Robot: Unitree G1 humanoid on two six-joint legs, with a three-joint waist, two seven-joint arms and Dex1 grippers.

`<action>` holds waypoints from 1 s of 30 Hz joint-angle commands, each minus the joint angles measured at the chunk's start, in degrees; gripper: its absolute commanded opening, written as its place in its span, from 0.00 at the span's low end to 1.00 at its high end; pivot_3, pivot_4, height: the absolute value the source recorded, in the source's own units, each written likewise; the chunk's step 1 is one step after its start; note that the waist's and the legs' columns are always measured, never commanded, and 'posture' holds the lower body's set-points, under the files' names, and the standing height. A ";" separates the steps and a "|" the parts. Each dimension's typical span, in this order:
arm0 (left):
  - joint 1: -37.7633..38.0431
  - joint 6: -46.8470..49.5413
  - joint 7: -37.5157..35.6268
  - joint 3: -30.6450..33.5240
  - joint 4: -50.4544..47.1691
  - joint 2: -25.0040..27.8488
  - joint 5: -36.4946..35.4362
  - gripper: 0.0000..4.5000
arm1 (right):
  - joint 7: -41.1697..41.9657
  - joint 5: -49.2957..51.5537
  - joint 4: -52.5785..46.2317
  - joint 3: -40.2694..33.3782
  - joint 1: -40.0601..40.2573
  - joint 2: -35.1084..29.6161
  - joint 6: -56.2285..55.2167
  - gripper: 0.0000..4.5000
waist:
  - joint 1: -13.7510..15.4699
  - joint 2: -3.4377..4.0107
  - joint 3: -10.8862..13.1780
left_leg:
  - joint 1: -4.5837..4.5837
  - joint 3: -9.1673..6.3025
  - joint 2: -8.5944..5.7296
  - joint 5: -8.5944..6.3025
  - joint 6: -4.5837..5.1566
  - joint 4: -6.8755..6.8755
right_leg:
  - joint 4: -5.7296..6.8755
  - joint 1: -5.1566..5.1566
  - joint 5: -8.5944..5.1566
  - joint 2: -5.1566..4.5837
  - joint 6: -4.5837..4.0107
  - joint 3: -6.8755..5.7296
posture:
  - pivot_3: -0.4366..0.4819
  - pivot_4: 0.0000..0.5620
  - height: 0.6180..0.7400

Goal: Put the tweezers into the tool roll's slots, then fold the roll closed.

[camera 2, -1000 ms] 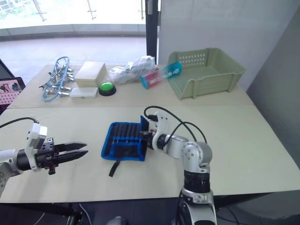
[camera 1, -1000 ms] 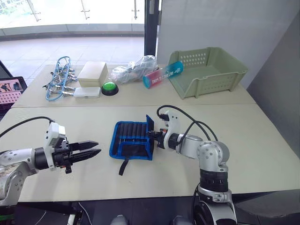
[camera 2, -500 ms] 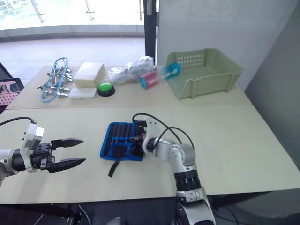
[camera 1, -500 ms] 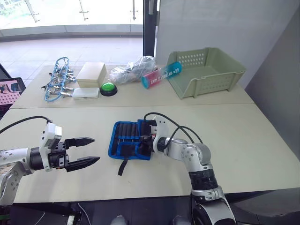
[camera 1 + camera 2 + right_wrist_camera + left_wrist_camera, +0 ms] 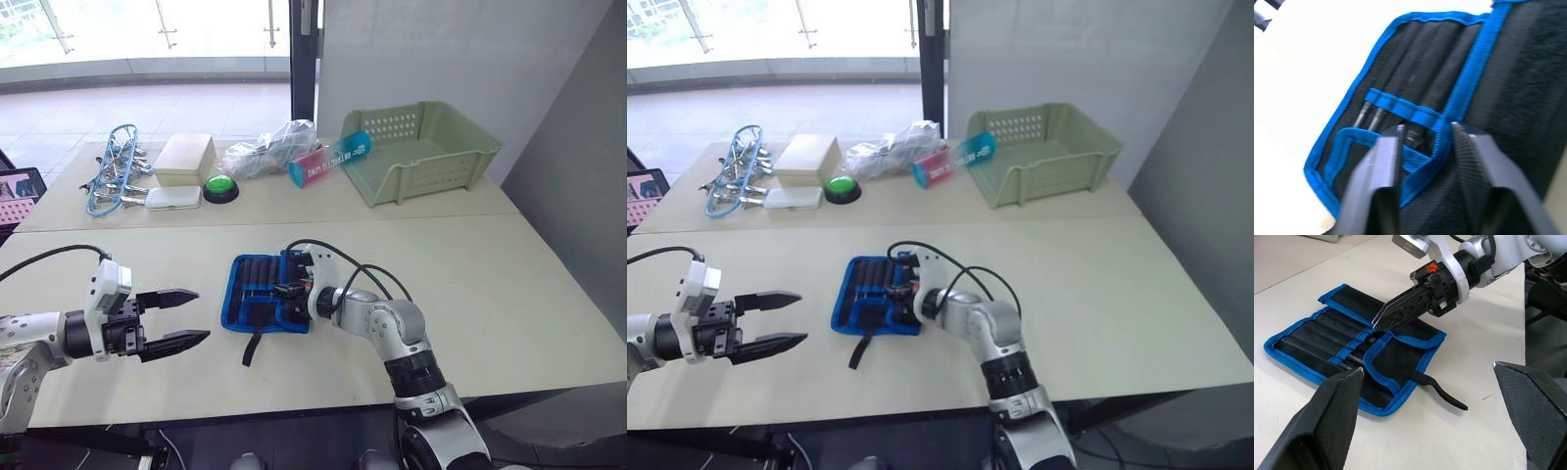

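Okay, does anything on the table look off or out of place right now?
Only a little. The tool roll lies open, its right flap partly folded over and rumpled under the right end effector, and its strap trails loose on the table. A teal-and-pink tube leans on the green basket.

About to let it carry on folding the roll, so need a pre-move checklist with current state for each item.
1. Tweezers seated in the slots: ok for those visible under the blue band; count cannot tell.
2. Right claw on the tool roll: ok, tips at the blue-edged flap near the roll's middle.
3. Grip on the flap edge: cannot tell; right wrist view shows the blue edging between the fingers, contact unclear.
4. Left claw out of the way: ok, open, hovering off the roll's left side.
5. Strap free: ok, lies loose on the table, not pinned.
6. Fold complete: not ok, slots remain exposed.
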 commanded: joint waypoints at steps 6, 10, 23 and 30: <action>-0.20 -0.89 0.08 1.03 -0.66 1.07 0.67 1.00 | 10.60 0.01 -6.11 0.37 -2.15 -7.49 -3.63 0.51 | 0.38 0.00 0.03 | -0.34 0.00 0.00 0.03 -0.04 0.02 | 0.09 -0.13 0.00 0.00 0.00 -0.01 | 0.48 0.27 0.81; -0.65 -0.64 0.28 0.72 -0.56 0.87 0.93 1.00 | 16.32 0.92 -4.74 -1.36 -2.55 -10.40 -7.48 0.51 | 0.46 -0.02 0.04 | -0.39 0.02 0.00 0.10 -0.18 -0.01 | -0.03 -0.15 0.00 0.00 0.00 -0.03 | 0.48 0.27 0.81; -3.57 9.41 9.29 0.30 2.44 -2.03 -1.70 1.00 | 27.87 -10.85 13.74 5.22 -1.33 -12.42 -28.98 0.01 | 0.24 -0.04 0.06 | -0.37 0.08 0.00 0.16 -0.28 -0.01 | -0.08 -0.14 0.00 0.00 0.00 -0.02 | 0.48 0.27 0.81; -5.62 19.47 12.46 -3.99 4.15 -2.53 -2.37 1.00 | 27.96 -16.38 19.30 6.75 -1.92 -11.94 -32.95 0.01 | 0.01 -0.05 0.05 | -0.25 0.10 0.00 0.20 -0.36 -0.01 | 0.04 -0.13 0.00 0.01 0.00 -0.02 | 0.48 0.27 0.81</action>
